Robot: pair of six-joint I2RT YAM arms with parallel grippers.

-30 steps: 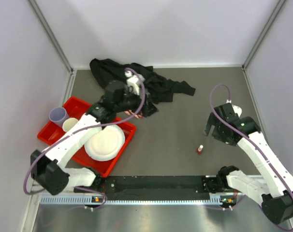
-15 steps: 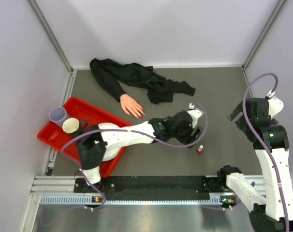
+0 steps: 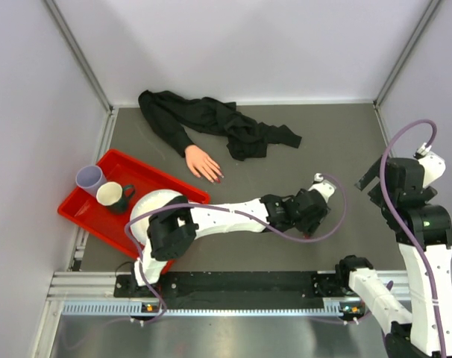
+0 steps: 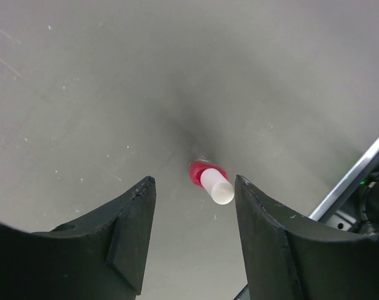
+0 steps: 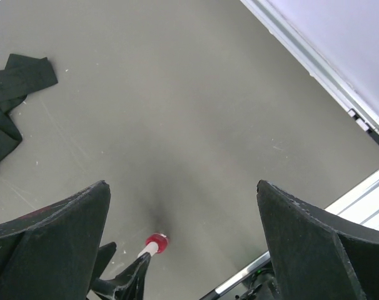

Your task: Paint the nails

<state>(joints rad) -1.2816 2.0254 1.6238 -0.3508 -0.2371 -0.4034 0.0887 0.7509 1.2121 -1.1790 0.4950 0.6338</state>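
Note:
The pale mannequin hand [image 3: 202,162] lies palm down on the grey table, its black sleeve [image 3: 211,121] bunched behind it. The nails [image 3: 215,178] show as tiny dark-red tips. My left gripper [image 3: 309,215] reaches far right and covers the polish bottle in the top view. In the left wrist view the left gripper [image 4: 194,180] is open, with the red bottle and its white cap [image 4: 216,186] standing between its fingertips, nearer the right one and touching neither. My right gripper [image 5: 182,184] hangs wide open and high at the right [image 3: 368,179], looking down on the bottle [image 5: 156,242].
A red tray [image 3: 140,173] at the left holds a lavender cup [image 3: 89,177] and a cream mug [image 3: 110,195]. The left arm [image 3: 233,216] stretches across the table's near half. The metal rail [image 4: 355,181] runs along the near edge.
My left arm has swung from the tray side across to the bottle, and its jaws have narrowed. The right arm has drawn back to the right and risen.

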